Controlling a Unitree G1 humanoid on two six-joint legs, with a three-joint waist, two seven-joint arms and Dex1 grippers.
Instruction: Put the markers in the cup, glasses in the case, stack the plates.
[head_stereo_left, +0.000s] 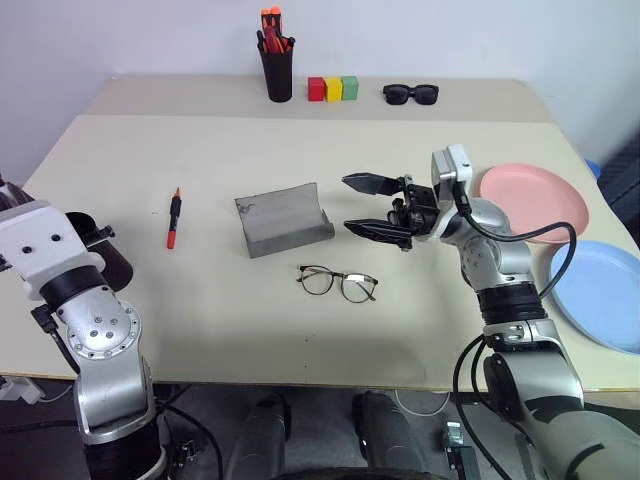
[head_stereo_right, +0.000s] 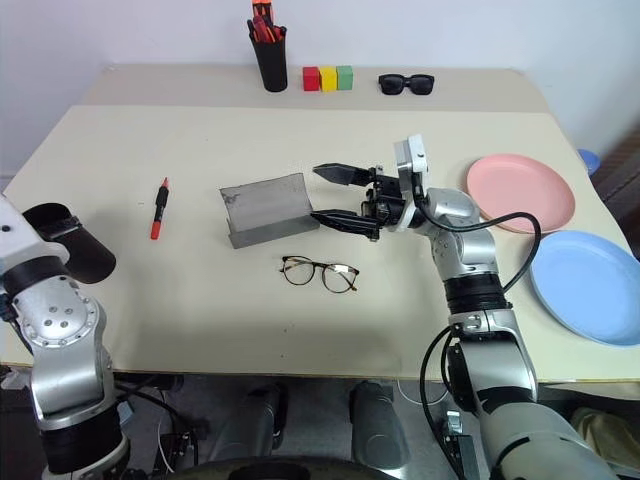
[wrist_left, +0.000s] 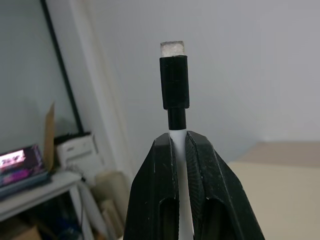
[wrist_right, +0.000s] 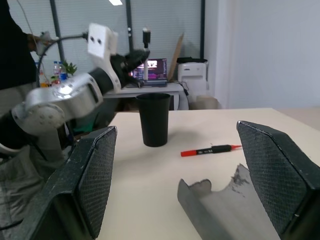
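Currently the left gripper (wrist_left: 182, 150) clamps the unlabelled white marker (wrist_left: 174, 85), while the right gripper (head_stereo_left: 378, 208) gapes empty at frame centre beside the case (head_stereo_left: 284, 220).

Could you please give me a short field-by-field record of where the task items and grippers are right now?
left gripper: shut on white marker, raised above cup
right gripper: open, over table, beside case
red marker: lying on table
glasses: on table, in front of case
case: open
plates: pink plate and blue plate side by side, not stacked
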